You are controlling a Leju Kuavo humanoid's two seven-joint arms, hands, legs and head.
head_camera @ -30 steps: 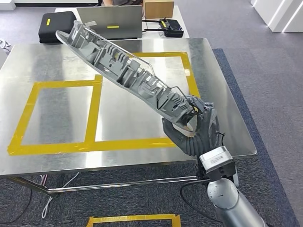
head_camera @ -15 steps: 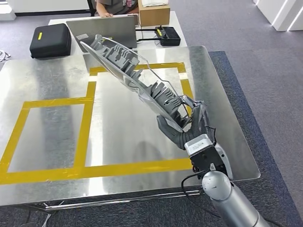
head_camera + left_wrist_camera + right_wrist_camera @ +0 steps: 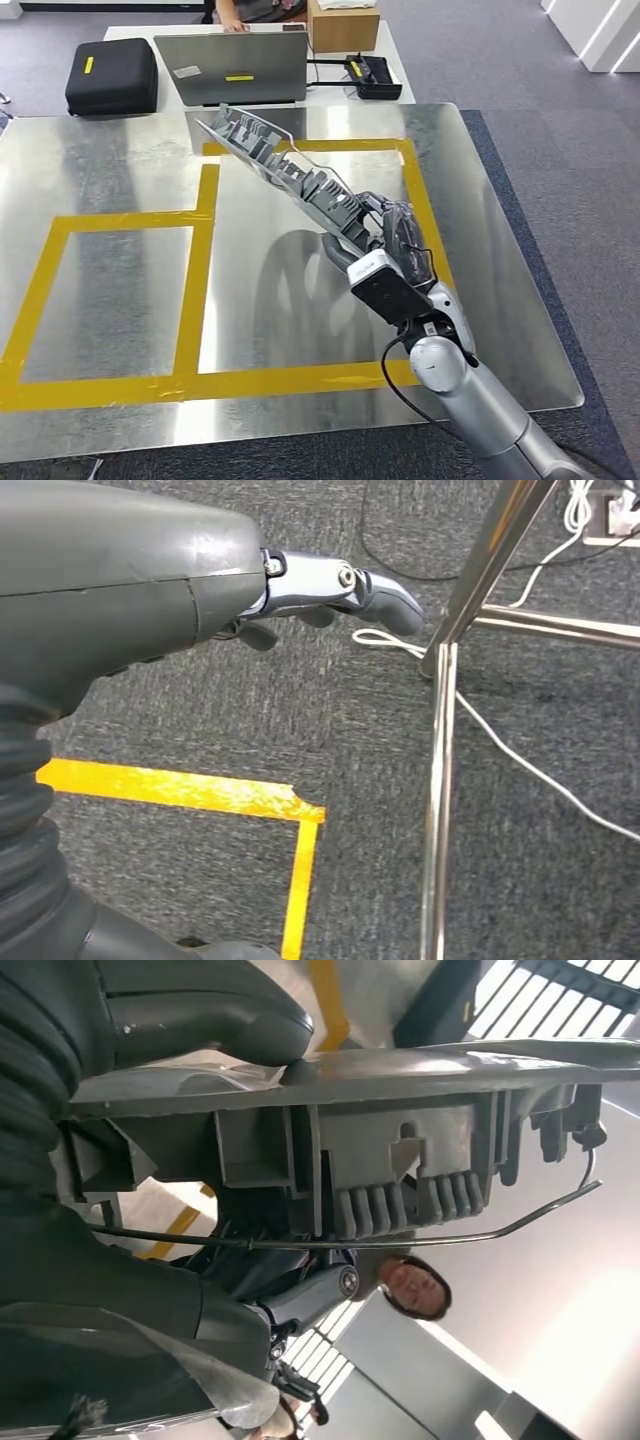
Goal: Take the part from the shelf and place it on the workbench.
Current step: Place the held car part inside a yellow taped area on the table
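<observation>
I see my right arm (image 3: 483,405), a smooth silver tube with a ball joint, black cable looped beside it, and a dark hand (image 3: 392,240) behind a white-labelled wrist block.

Matt grey plastic part (image 3: 287,170), glossy metal workbench (image 3: 113,170)

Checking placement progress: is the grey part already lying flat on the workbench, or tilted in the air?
Tilted and off the workbench: the right hand grips one end of the part, the far end raised.

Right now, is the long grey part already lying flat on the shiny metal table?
No. The right hand holds the part by one end, tilted above the workbench.
</observation>
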